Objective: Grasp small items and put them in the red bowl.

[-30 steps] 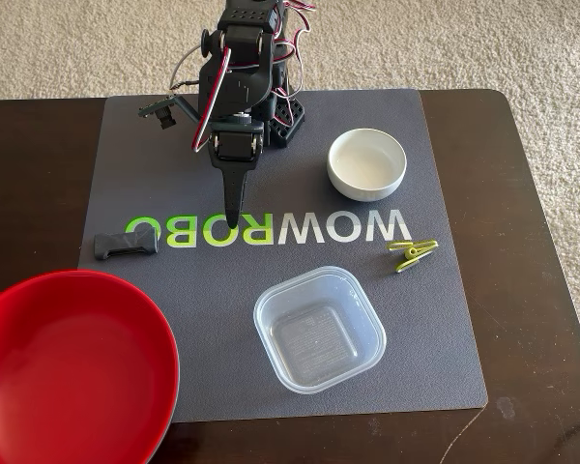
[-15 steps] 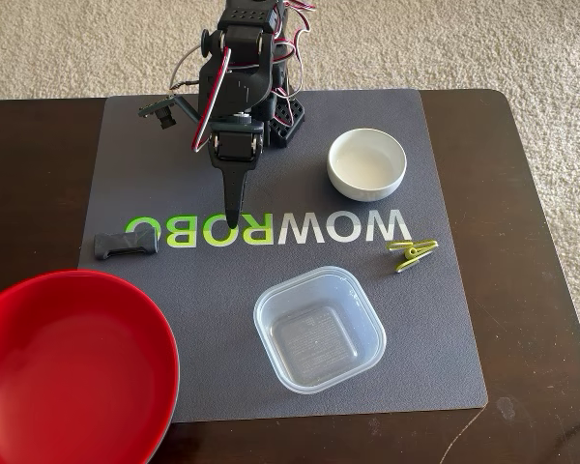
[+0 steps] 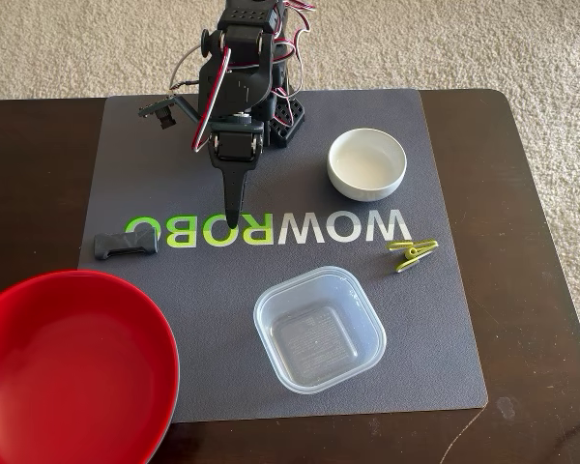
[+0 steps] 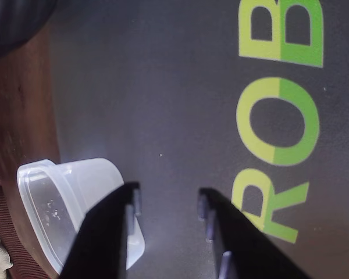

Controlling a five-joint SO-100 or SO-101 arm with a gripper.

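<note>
Arm: stands at the upper centre of the fixed view, its base on the far edge of the grey mat (image 3: 174,319), the black gripper (image 3: 233,220) pointing down over the green and white lettering.
Fingers: apart in the wrist view (image 4: 166,204), with bare mat showing in the gap between them and nothing held (from the fixed view they look like one dark wedge, so that view does not settle it).
Red bowl: the large glossy red bowl (image 3: 68,372) fills the lower left corner of the fixed view, partly on the mat and partly on the dark wooden counter (image 3: 541,319), cut off by the frame edge.
Clear tub: the clear square plastic tub (image 3: 319,329) sits lower centre on the mat, upright and open; in the wrist view it shows at the lower left (image 4: 64,203), partly behind one finger.
White bowl: the small white round bowl (image 3: 367,163) rests at the upper right of the mat, well apart from the tub.
Black clip: the black oblong clip (image 3: 126,244) lies at the left edge of the mat, just beside the first green letter, above the red bowl.
Clothespin: the yellow-green clothespin (image 3: 412,253) lies right of centre, just under the end of the white lettering.
</note>
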